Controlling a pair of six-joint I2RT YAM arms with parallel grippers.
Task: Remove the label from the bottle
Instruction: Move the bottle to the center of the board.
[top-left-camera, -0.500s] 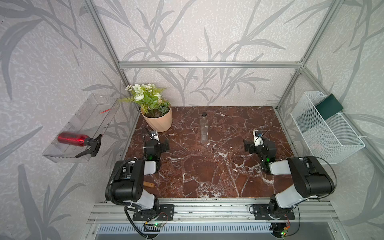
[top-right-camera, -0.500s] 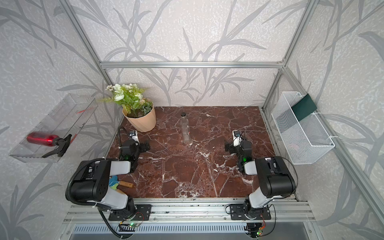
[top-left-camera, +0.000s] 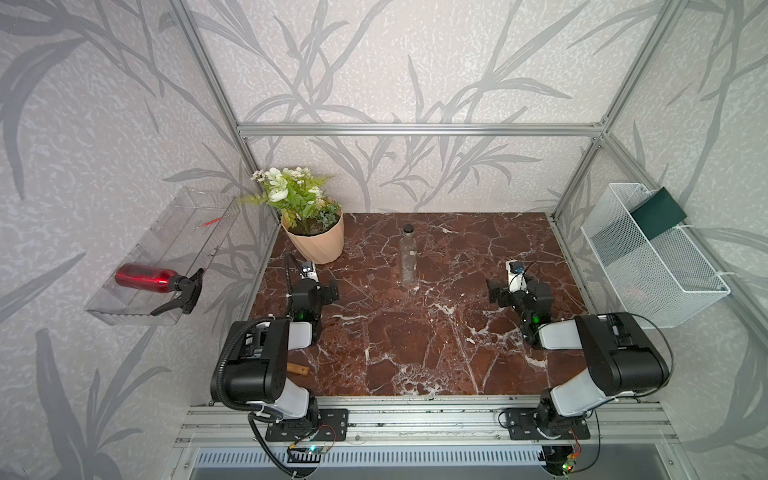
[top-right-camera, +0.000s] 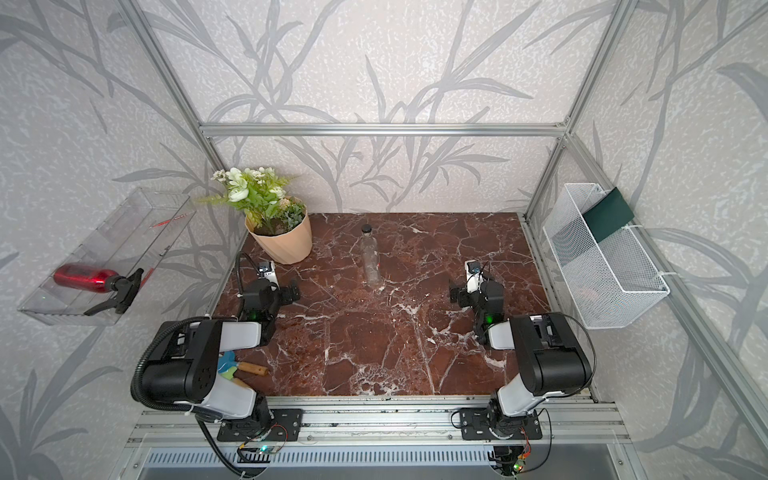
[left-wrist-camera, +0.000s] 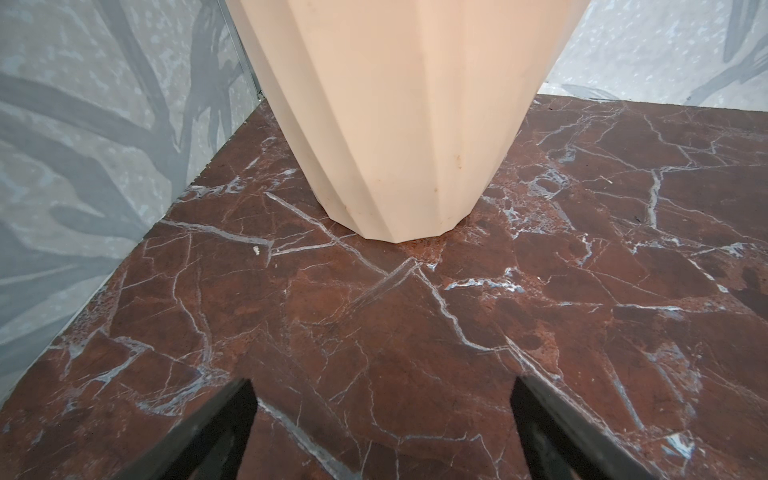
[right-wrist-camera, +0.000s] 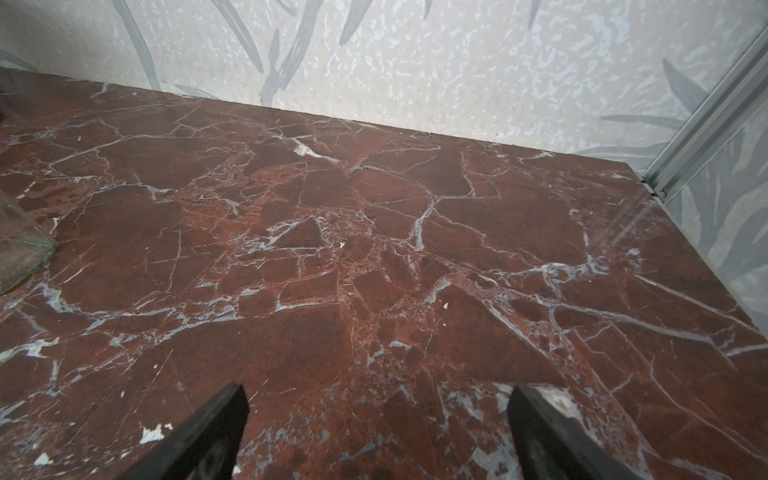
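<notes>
The clear bottle (top-left-camera: 407, 259) (top-right-camera: 371, 259) with its black cap stands upright on the marble table, toward the back and middle. Its glass base shows at the edge of the right wrist view (right-wrist-camera: 20, 245). The label is too small to make out on it. My left gripper (top-left-camera: 309, 276) (left-wrist-camera: 382, 386) rests low over the marble to the bottle's left, open and empty, facing the plant pot. My right gripper (top-left-camera: 515, 276) (right-wrist-camera: 378, 392) is to the bottle's right, also open with only bare marble between its fingers.
A peach flower pot (top-left-camera: 314, 245) (left-wrist-camera: 395, 124) stands at the back left, close ahead of the left gripper. A red spray bottle (top-left-camera: 145, 277) lies in a clear wall tray. A white wire basket (top-left-camera: 648, 266) hangs on the right wall. A wooden-handled tool (top-right-camera: 249, 368) lies by the left arm's base.
</notes>
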